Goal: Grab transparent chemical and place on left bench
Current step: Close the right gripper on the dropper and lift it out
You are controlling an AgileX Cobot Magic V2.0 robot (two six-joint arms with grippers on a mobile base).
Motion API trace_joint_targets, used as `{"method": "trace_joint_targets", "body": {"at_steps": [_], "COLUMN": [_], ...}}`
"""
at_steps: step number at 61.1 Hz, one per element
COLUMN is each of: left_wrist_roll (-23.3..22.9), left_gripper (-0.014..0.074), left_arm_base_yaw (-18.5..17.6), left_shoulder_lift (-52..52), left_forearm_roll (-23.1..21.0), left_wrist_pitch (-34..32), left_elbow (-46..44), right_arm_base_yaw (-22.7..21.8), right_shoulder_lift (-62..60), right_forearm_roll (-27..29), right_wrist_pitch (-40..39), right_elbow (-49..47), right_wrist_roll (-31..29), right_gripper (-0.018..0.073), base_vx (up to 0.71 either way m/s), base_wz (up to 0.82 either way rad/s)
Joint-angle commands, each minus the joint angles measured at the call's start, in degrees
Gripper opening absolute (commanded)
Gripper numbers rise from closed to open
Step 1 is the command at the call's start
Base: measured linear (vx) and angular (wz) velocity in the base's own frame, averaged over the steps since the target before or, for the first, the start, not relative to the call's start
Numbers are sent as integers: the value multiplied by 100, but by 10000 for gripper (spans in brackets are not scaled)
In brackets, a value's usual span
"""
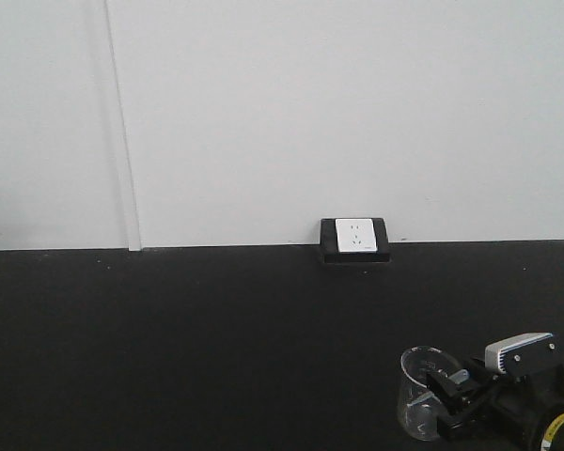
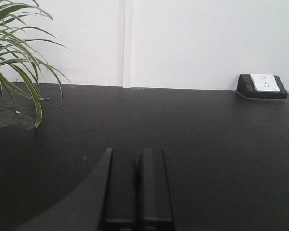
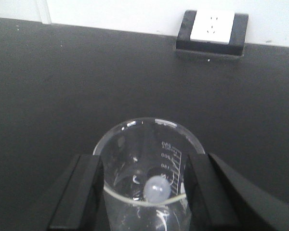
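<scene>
Probably, w/ the right end effector (image 3: 144, 166) spread around the beaker (image 3: 176, 159) (gripping or not, cannot tell) and the left end effector (image 2: 136, 155) closed, empty, the transparent chemical (image 3: 156, 189) standing inside may tip over w/ it.

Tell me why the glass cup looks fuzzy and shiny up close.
Right wrist view: the beaker sits near the lens, so its near rim and the pipette blur, while light glints on its far rim. Front view: farther off, it looks sharper but dim.
</scene>
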Motion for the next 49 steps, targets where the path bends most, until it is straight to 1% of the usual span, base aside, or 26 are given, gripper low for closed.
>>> {"method": "trace_joint_targets", "body": {"at_steps": [1, 9, 12, 25, 34, 42, 49], "left_wrist_roll": [-45, -45, -45, -45, -45, -45, -45], "left_gripper": [-4, -4, -4, -4, -4, -4, -4], "left_arm_base_yaw": [-10, -10, -10, -10, -10, -10, -10], "left_shoulder_lift": [-110, -110, -110, -110, -110, -110, -110], "left_forearm_roll": [-4, -4, -4, -4, -4, -4, -4], "left_wrist_pitch": [-449, -449, -449, -449, -449, -449, -449], "left_elbow": [93, 93, 93, 93, 93, 93, 93], "right_arm_base_yaw": [-31, -31, -31, -31, -31, -31, -31], "right_shoulder_lift": [-150, -136, -136, -158, -459, -1140, -2078], "right_forearm_roll": [63, 63, 63, 63, 63, 41, -349], "right_wrist_pitch": [-446, -441, -441, -446, -451, -237, 529], "right_elbow": [-149, -149, -149, -149, -149, -98, -98], "right_wrist_roll": [-11, -11, -11, -11, 2, 164, 643], "right_gripper": [421, 352, 313, 118, -15, -8, -7], "base_vx": [0, 0, 0, 0, 0, 0, 0], "base_wz": [0, 0, 0, 0, 0, 0, 0]}}
